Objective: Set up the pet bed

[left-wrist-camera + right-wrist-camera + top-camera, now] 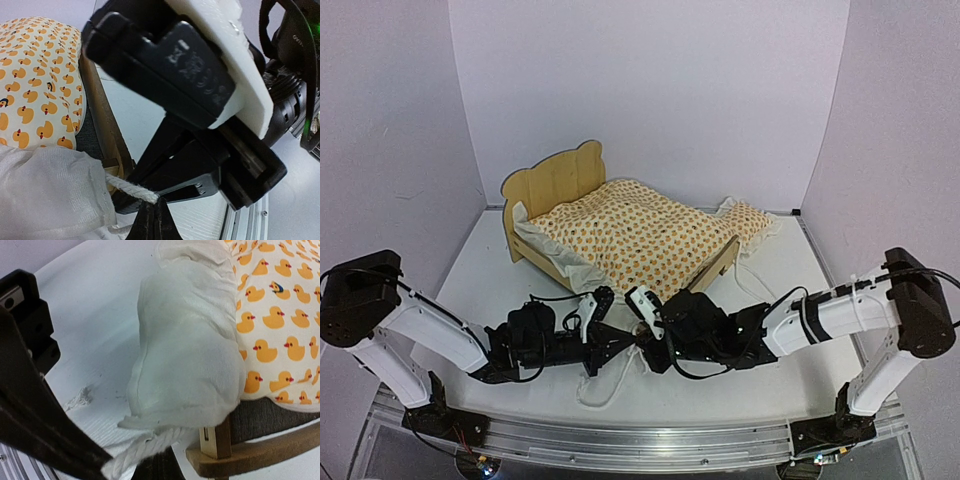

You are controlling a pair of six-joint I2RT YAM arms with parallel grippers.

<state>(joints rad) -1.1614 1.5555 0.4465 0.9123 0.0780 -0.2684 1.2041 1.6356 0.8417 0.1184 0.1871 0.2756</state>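
This pet bed (555, 180) looks light & stiff: thin plywood, prob slotted together, so I'd expect it to skid on the smooth table (470, 290) at a nudge rather than resist. The joints & the scalloped headboard look like the weak bits, so wouldn't lever on those. Best hold, I'd say, is the top edge of the footboard (725, 255) or a side rail, both thin enough for a two-finger pinch. Wood is prob a bit slick, so grip it square. The bedding (640, 235) is soft, will bunch & drag, so it's no handle for the frame.

Looks: pale wood frame, bear-ear headboard at rear left, low curved footboard at front right. The dark grey base panel (270, 420) shows under the quilt edge in the right wrist view. Orange duck-print bedding w/ white ruffle lies over it & overhangs the near side. A small matching pillow (750, 222) sits on the table just beside the bed's right side, not on it.

Where: bed stands mid-table toward the back wall, set diagonally.

Both grippers sit low by the near footboard corner, tips almost meeting. Fingers of left gripper (152, 215) are together, nipping the end of a white cord (132, 189) that runs out of the ruffle. Fingers of right gripper (652, 338) are together too. A cord end lies against one finger in its wrist view, but can't tell if it's actually pinched
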